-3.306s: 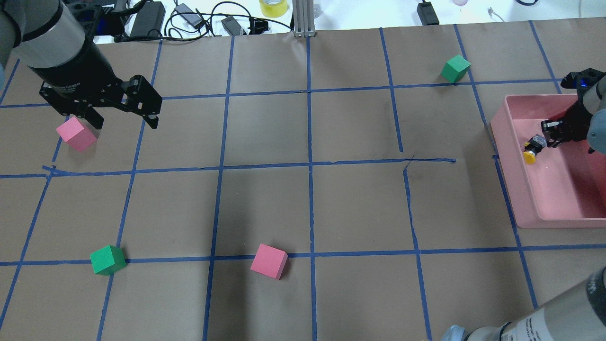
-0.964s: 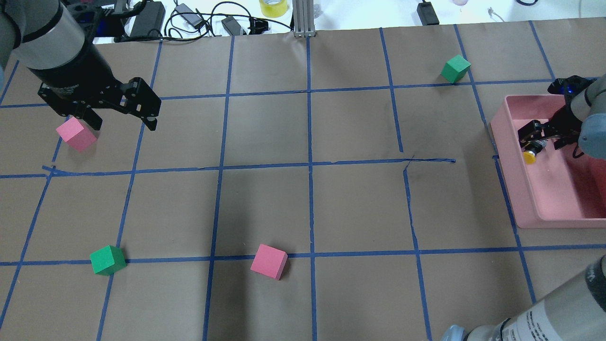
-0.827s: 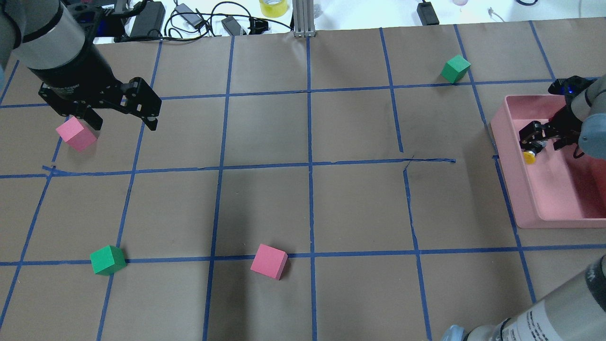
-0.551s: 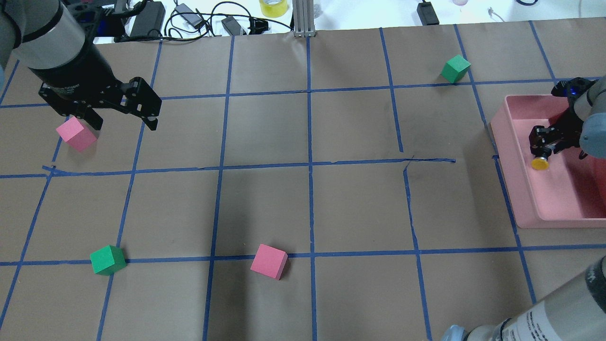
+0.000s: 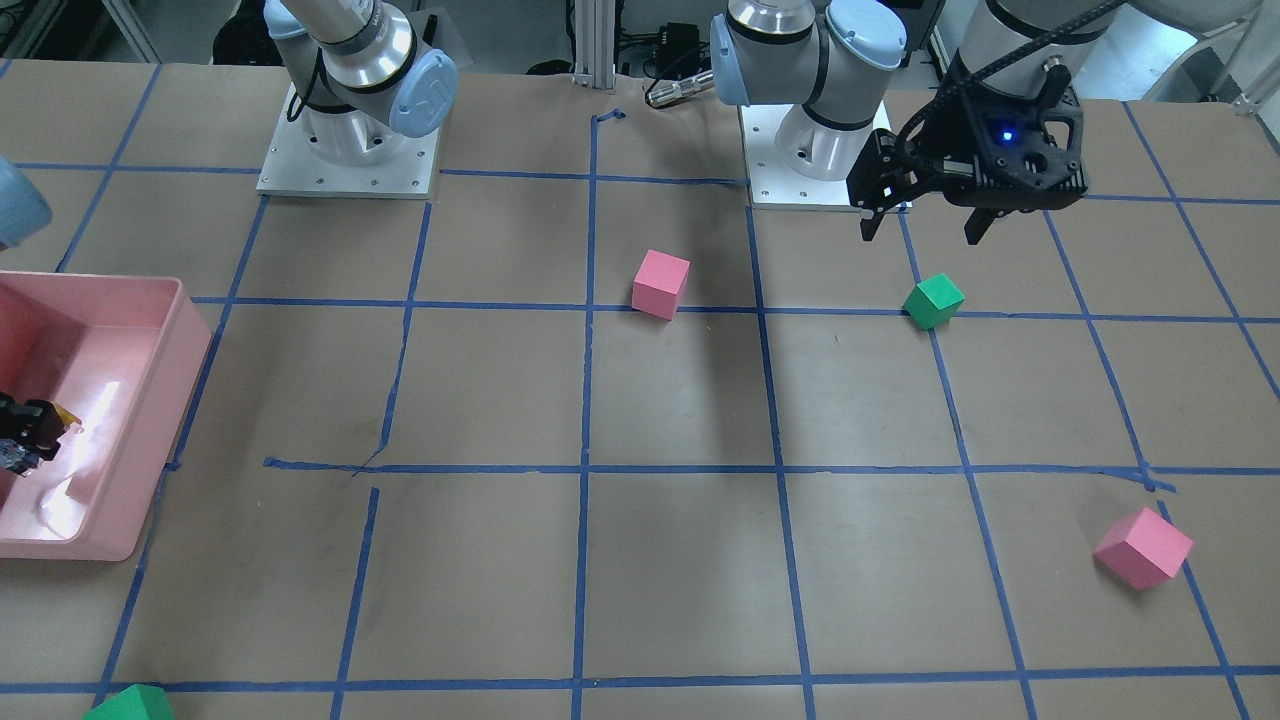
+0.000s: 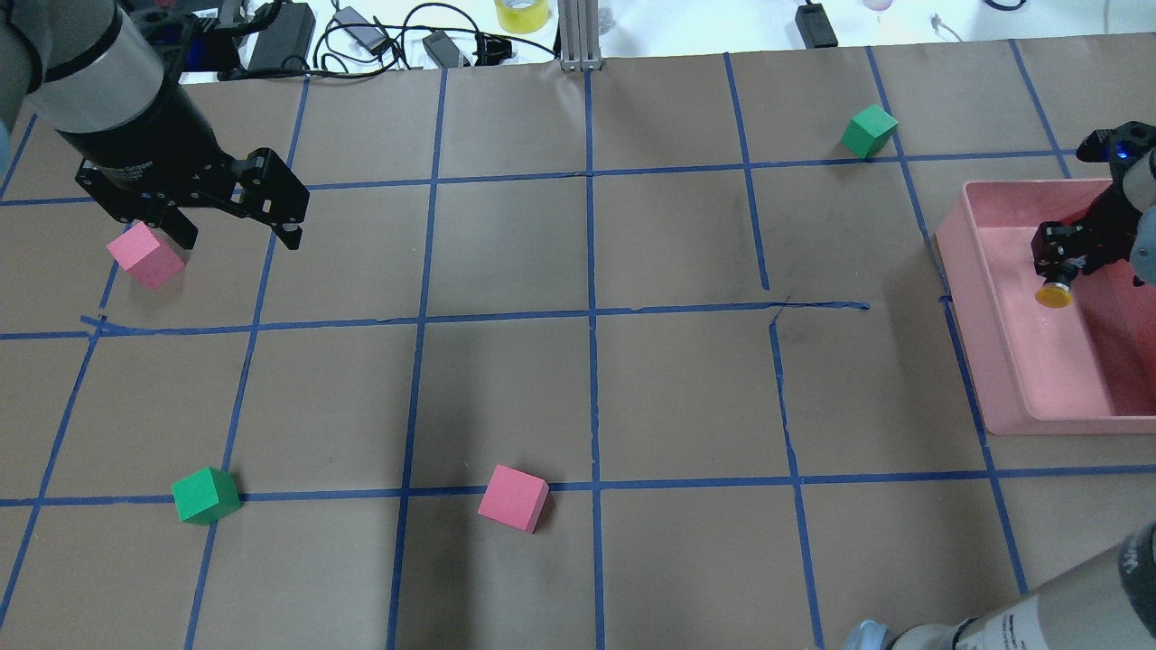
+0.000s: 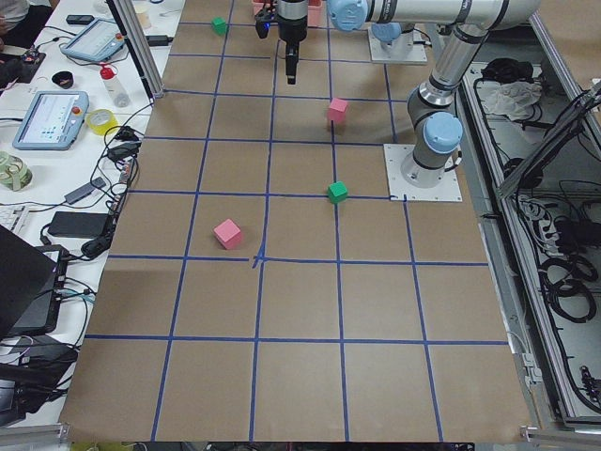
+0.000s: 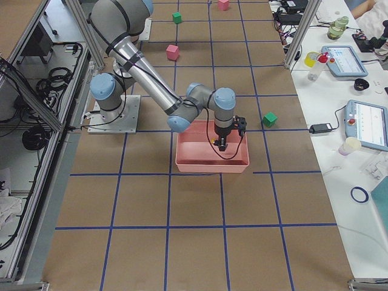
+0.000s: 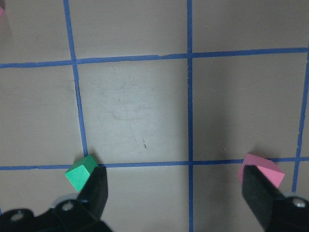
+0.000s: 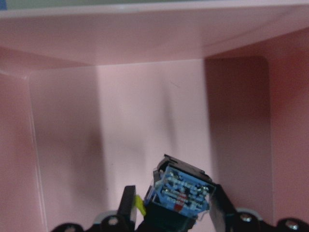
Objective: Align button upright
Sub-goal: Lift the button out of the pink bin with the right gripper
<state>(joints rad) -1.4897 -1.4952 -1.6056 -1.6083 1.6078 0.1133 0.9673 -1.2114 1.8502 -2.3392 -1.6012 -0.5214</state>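
Observation:
The button (image 6: 1053, 294) has a yellow cap and a dark body, and is held over the pink tray (image 6: 971, 298). My right gripper (image 6: 1058, 264) is shut on its body, well above the tray floor. In the right wrist view the button's blue-grey base (image 10: 183, 191) faces the camera between the fingers (image 10: 126, 203), with a sliver of yellow cap beside it. In the overhead view the cap points toward the near side. My left gripper (image 6: 237, 236) is open and empty, above the table beside a pink cube (image 6: 144, 255).
A pink cube (image 6: 513, 497) and a green cube (image 6: 206, 496) lie at the near side. Another green cube (image 6: 869, 131) lies at the far right. Cables and power bricks (image 6: 361, 36) line the far edge. The tray walls (image 10: 145, 38) are below my right gripper.
My right gripper has lifted the button slightly. The left arm has not moved.

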